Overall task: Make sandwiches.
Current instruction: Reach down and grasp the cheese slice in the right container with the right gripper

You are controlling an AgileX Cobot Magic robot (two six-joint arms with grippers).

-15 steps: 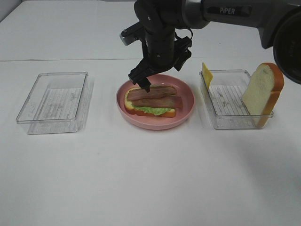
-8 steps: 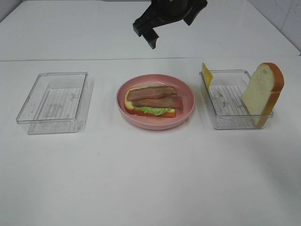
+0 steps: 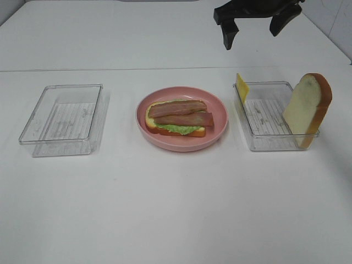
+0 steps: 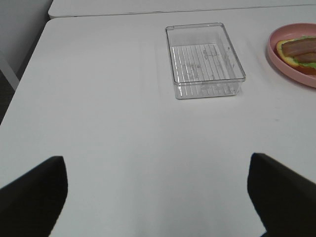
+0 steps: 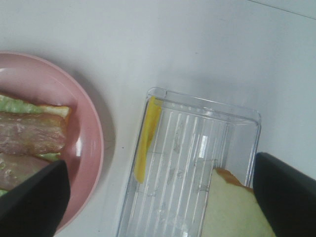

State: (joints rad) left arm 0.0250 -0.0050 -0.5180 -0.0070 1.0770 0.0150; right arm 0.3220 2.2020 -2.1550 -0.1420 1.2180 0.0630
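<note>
On pink plate, sandwich well apart from right tool

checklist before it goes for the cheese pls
1. Right gripper open and empty: ok.
2. Cheese slice free to take, standing on edge against the right tray wall nearest the plate: ok.
3. Bread slice out of the way, leaning at the tray's other end, apart from the cheese: ok.
4. Sandwich on the pink plate ready for cheese, bacon on top, nothing over it: ok.
5. Left gripper open, away from the plate: ok.
6. Right gripper lined up over the cheese: cannot tell.
</note>
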